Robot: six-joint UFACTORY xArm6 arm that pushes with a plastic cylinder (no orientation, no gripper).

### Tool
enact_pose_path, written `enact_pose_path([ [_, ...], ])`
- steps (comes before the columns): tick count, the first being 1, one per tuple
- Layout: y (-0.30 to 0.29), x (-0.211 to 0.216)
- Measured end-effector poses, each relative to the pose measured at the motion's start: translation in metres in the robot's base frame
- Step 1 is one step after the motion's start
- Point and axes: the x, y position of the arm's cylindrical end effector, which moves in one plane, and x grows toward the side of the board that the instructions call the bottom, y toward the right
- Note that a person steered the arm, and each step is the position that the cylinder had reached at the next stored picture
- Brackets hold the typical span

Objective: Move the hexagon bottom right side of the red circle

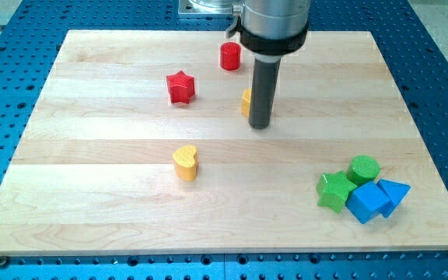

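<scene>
Tool: my tip [260, 126] is the lower end of a straight dark rod; there are no jaws, so it neither spreads nor pinches, it only pushes.
Tip position: toward the table's far edge, a little right of centre, touching or just beside the near face of a yellow block.
Yellow hexagon [246, 102]: mostly hidden behind the rod; only a yellow sliver shows on the rod's left, so I judge its shape from the task, not from sight.
Red circle [230, 56]: a short red cylinder near the far edge, up and slightly left of the hexagon, clearly apart from it.
Goal spot: the bare table just right of and nearer than the red circle; the hexagon seems close to that place already, sitting a bit too far toward the near edge.
Doing it well: keep the tip at the hexagon's near side and push it gently toward the far edge, keeping the push through its centre so it does not spin off; stop short of touching the red circle.
Risk: from its present side, the tip could shove the hexagon too far toward the far edge.
Others: yellow heart [185, 162] mid-table; green and blue blocks [361, 191] clustered near the near right corner, well clear.
</scene>
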Motion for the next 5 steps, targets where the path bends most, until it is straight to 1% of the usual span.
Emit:
enact_pose_path([
  [1, -0.001, -0.035],
  [2, -0.065, -0.027],
  [3, -0.146, -0.011],
  [4, -0.158, -0.007],
  [5, -0.138, -0.036],
])
